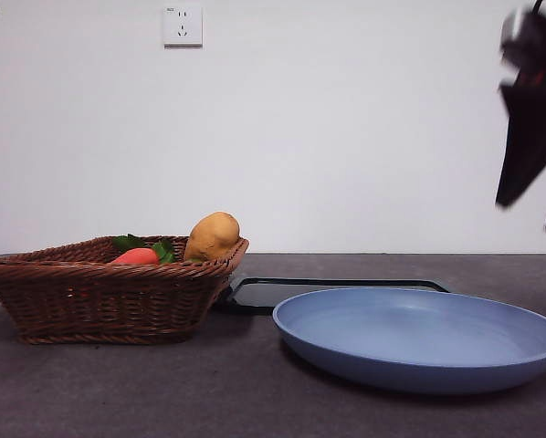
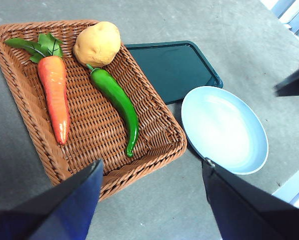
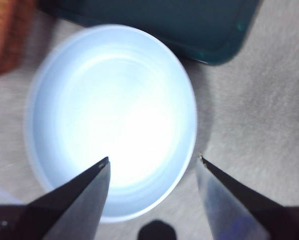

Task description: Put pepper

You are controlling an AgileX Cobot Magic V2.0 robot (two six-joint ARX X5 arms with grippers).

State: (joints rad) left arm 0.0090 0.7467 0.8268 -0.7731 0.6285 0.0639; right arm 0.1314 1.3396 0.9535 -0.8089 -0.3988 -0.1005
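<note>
- The pepper [image 2: 117, 102] is seen lying flat in the wicker basket [image 2: 154, 120], its stem end touching the potato [image 2: 97, 43] and its pointed tip directed toward the basket's near rim.
- A carrot [image 2: 54, 97] with green leaves is laid beside the pepper in the same basket, a strip of bare weave between them.
- From the front, the pepper is hidden by the basket wall [image 1: 109, 297]; only the potato [image 1: 212, 235] and the carrot [image 1: 136, 257] are shown above the rim.
- A dark green tray [image 2: 177, 67] is placed just beside the basket, and a blue plate [image 2: 224, 127] rests next to both, its edge overlapping the tray's corner.
- The left gripper [image 2: 152, 167] is held above the basket's near edge, jaws spread wide, nothing gripped.
- The right gripper [image 3: 153, 161] is held over the plate [image 3: 112, 120], jaws also wide apart and empty; it is seen blurred at the upper right of the front view [image 1: 531, 128].
</note>
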